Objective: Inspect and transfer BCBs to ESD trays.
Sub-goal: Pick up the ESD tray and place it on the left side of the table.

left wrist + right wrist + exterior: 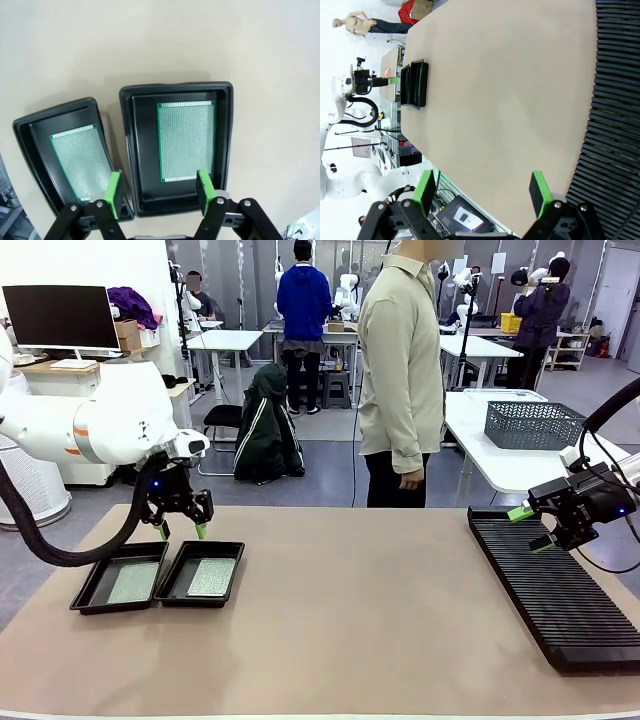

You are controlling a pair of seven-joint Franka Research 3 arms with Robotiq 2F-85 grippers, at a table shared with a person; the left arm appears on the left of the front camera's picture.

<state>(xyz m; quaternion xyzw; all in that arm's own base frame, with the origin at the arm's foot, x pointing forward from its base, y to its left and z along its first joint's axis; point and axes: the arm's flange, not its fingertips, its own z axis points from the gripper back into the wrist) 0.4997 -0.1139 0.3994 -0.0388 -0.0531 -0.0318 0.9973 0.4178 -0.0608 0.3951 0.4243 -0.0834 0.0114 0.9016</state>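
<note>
Two black ESD trays sit side by side at the table's left, one (90, 585) to the left of the other (215, 545). A green BCB lies flat in each: one (133, 582) in the left tray, one (211, 577) in the right. My left gripper (180, 530) hovers just above the trays' far edge, open and holding nothing. The left wrist view looks down on both trays (175, 90) (30, 135) and their boards (186, 140) (80, 157), with the gripper (159, 192) open over the nearer rim. My right gripper (530, 530) (482, 190) is open and holds nothing, above the rack.
A long ribbed black rack (550, 580) (615, 100) lies along the table's right side. A person (400, 370) stands at the far edge, arms down. A grey mesh basket (533, 425) sits on a white table behind. The tan tabletop's middle (350, 610) is bare.
</note>
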